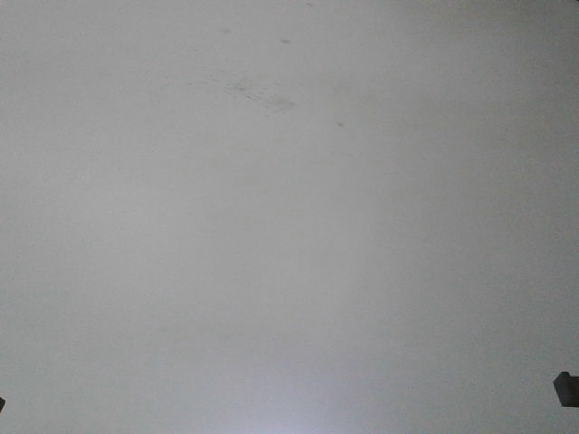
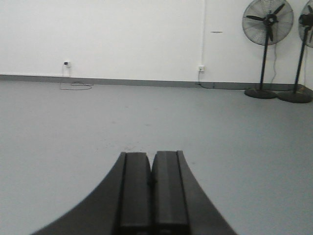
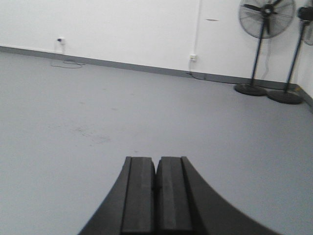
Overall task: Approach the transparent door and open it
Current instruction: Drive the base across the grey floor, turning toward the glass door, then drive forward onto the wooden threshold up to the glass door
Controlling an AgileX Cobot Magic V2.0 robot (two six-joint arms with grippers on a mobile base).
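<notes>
Floor point(image 2: 73, 127) grey, wall point(image 2: 122, 34) white, left end effector point(image 2: 152, 157) closed

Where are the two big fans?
They stand at the far right of both wrist views, one pedestal fan and a second fan beside it, on the floor by the white wall, right of a wall socket.

Plain grey surface point(image 1: 289, 271), faint scuffs point(image 1: 262, 95), dark object point(image 1: 566, 389) at right edge

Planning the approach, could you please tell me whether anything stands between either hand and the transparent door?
Cannot tell: the door shows in no view. The left hand and right hand, both shut, face only grey floor; two fans stand by the wall.
</notes>
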